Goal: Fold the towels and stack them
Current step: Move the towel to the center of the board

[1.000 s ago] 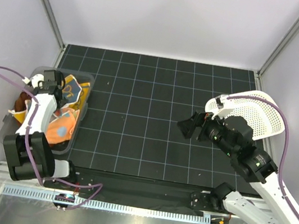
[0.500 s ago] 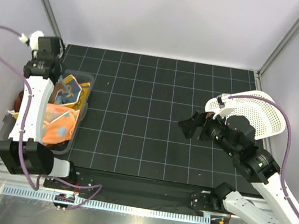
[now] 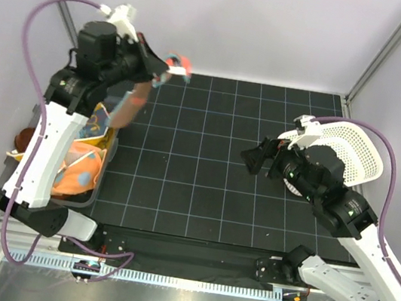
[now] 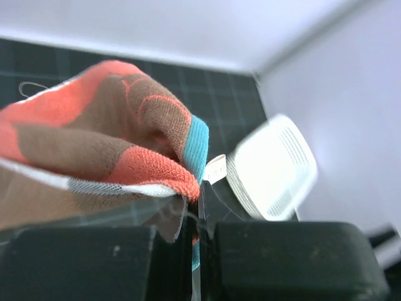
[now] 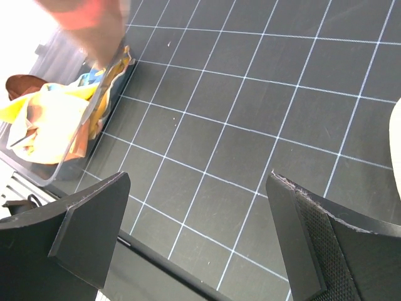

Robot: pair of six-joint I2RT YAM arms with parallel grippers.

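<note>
My left gripper (image 3: 161, 74) is raised high over the table's far left and is shut on a corner of a towel (image 3: 130, 106) that trails down from it toward the bin. In the left wrist view this towel (image 4: 113, 132) is red-orange and brown with a light blue edge, pinched in my left gripper (image 4: 199, 210). More towels (image 3: 79, 169), orange and yellow, lie bunched in the clear bin (image 3: 101, 181). My right gripper (image 3: 254, 161) hovers open over the mat at centre right; in its wrist view the right gripper (image 5: 200, 232) has only bare mat between its fingers.
A white perforated basket (image 3: 350, 147) stands upright at the right behind my right arm, and the basket (image 4: 276, 169) shows blurred in the left wrist view. The bin (image 5: 62, 169) with yellow cloth sits at the mat's left edge. Walls close the back and sides.
My left gripper shut on a towel down in the bin, then rose and swung toward the far middle, pulling the towel out. The right arm barely shifted and stayed open.
</note>
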